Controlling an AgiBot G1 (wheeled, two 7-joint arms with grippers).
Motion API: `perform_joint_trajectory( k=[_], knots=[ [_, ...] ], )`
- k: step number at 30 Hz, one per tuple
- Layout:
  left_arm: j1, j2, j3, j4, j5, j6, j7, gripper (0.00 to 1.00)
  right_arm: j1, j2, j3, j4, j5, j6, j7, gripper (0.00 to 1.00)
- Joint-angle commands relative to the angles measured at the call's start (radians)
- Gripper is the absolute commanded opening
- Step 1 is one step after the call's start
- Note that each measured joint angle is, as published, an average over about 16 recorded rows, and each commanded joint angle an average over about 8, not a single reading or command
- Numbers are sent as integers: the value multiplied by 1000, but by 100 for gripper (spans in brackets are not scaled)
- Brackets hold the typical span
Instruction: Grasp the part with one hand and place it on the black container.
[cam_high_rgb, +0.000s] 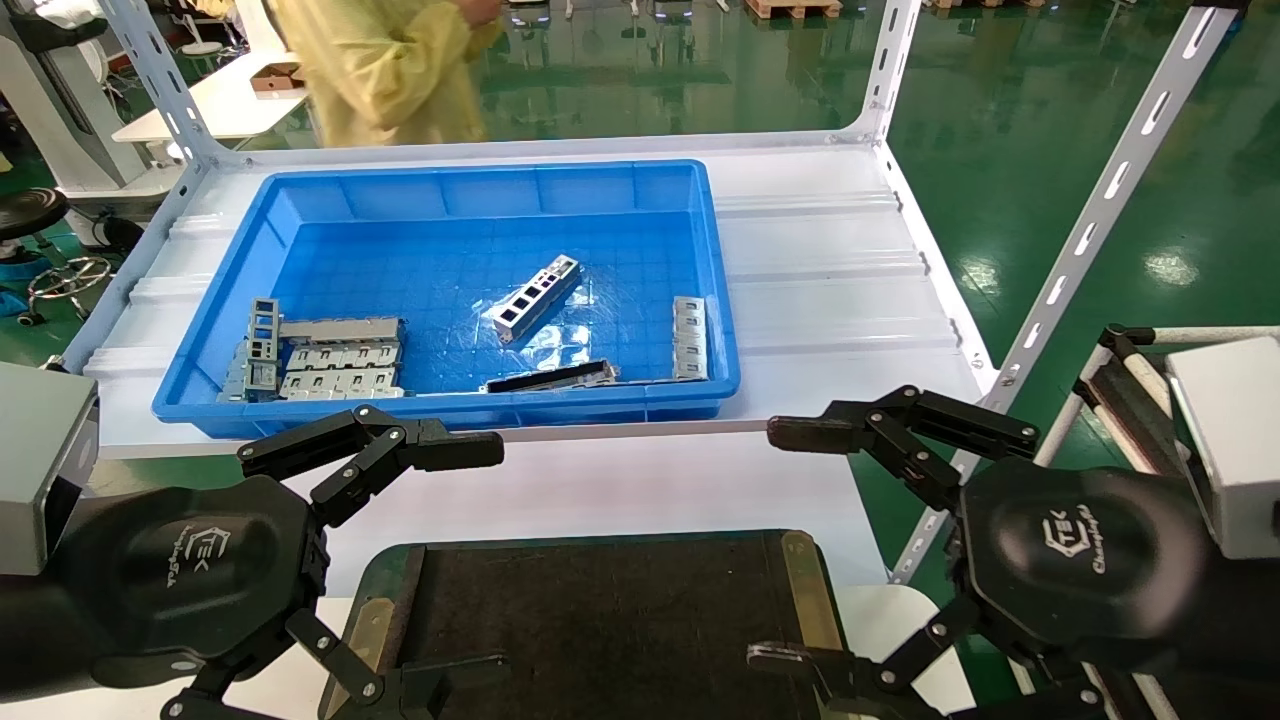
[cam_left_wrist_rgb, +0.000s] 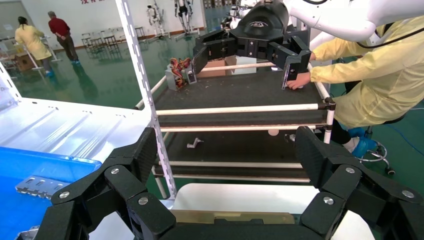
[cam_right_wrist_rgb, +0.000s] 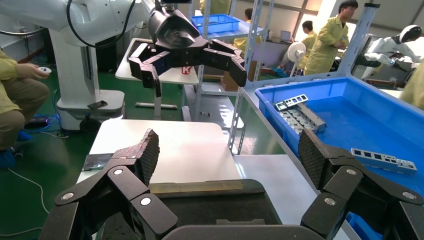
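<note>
I see the part (cam_high_rgb: 536, 297) lying flat on the floor of the blue bin (cam_high_rgb: 300, 200), roughly mid-bin, angled diagonally w/ one end toward the far right. Slim shiny silver strip, row of rectangular cut-outs along its face. Nothing touching it; it's apart from the other metal pieces in the bin. In the right wrist view a similar silver strip shows but I can't tell if it's the same one. The black container (cam_high_rgb: 600, 620) sits near me, below the bin: flat matte black surface, brass-coloured side strips, dark green rounded rim, nothing on the visible surface.
</note>
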Motion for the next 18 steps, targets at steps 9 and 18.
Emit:
perform_joint_trajectory(
  k=[9,18],
  knots=[
    [-11,3,0,11,15,-12,10,100,0,0,0,0,0,0,0,100],
    [-30,29,5,38,75,-84,37,100,0,0,-1,-1,0,0,0,100]
  ],
)
